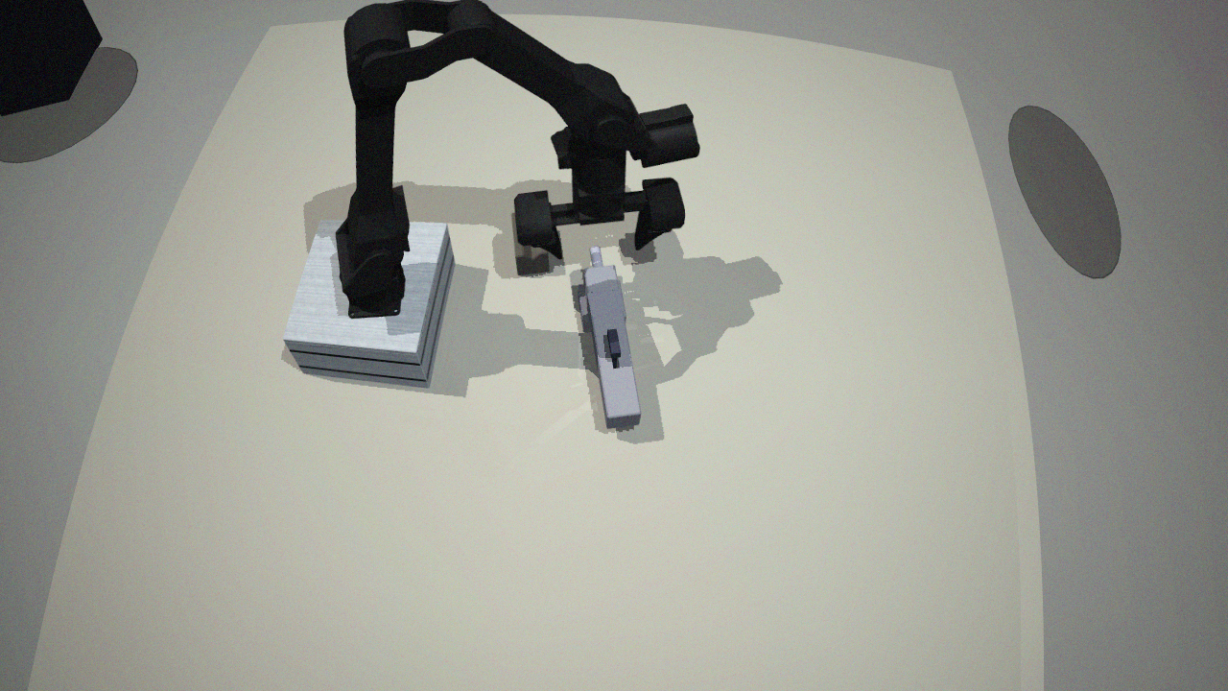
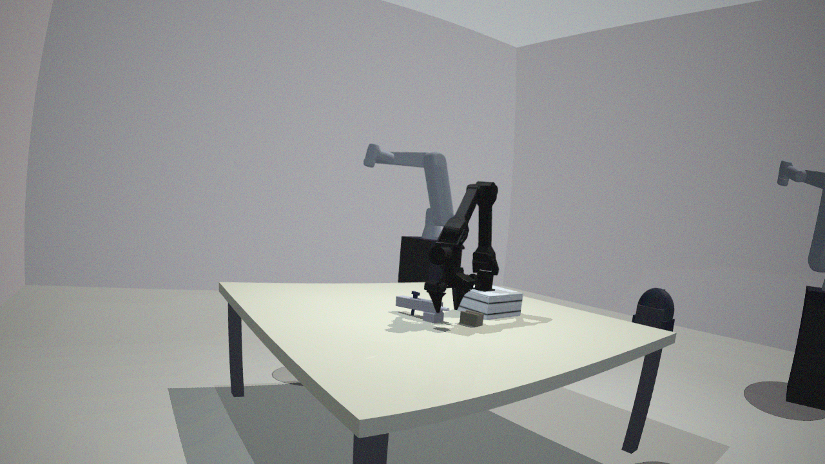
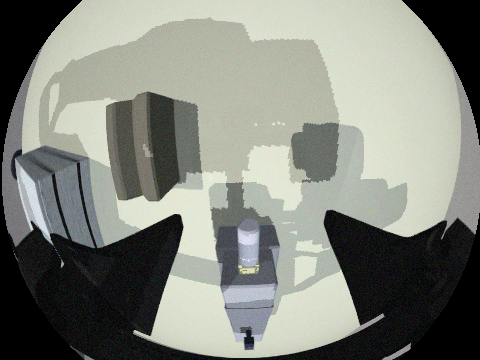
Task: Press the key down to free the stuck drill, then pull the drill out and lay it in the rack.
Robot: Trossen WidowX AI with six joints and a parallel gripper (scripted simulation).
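Drill (image 3: 248,248) pale cylinder, protrudes from end of grey holder block (image 1: 609,344) lying flat on table (image 1: 772,515). Dark key (image 1: 613,344) stands atop block, mid-length. Tool (image 1: 594,245) hangs over drill end, fingers spread wide either side, gripping nothing. Brown rack (image 3: 152,146) beside, partly under one finger. Arm base on metal plinth (image 1: 368,335).
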